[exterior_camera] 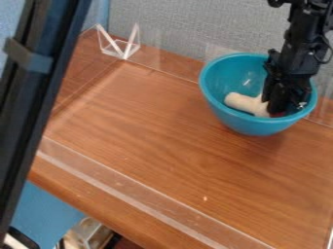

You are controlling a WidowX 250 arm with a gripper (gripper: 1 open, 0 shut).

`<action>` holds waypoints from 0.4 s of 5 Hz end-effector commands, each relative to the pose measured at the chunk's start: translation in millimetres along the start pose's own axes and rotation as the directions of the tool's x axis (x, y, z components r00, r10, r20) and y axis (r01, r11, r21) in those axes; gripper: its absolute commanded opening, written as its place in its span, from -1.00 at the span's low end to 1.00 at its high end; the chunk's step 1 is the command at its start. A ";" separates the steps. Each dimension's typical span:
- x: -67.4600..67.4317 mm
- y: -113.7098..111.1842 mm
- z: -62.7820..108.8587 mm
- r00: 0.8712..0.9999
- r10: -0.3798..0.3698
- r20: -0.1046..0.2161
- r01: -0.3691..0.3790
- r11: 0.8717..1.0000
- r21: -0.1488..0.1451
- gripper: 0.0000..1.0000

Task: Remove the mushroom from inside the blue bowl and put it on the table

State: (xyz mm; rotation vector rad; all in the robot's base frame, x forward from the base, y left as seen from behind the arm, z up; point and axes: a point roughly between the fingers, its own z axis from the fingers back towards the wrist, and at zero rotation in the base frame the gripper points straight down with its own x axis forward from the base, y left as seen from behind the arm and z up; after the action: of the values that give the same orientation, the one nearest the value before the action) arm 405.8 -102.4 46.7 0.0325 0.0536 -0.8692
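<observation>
The blue bowl (216, 89) stands at the back right of the wooden table (150, 141). My black gripper (281, 105) reaches straight down into it, its fingers low against the bowl's right inside. The mushroom (240, 100) lies on its side in the bowl. Its cream stem pokes out to the left of the fingers, and its cap end is hidden between them. The jaws stand nearly closed around that end, so the gripper appears shut on the mushroom.
Low clear acrylic walls (154, 60) run along the table's edges. A small white folded stand (120, 45) sits at the back left corner. A thick dark post (37, 88) crosses the left foreground. A grey wall rises behind the bowl.
</observation>
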 end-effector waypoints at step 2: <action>14.0 -9.5 20.0 1.000 -0.028 0.013 0.028 0.999 0.027 -1.00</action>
State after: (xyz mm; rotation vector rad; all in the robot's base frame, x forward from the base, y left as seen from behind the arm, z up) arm 406.9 -106.2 52.7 0.0463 0.0727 -0.8695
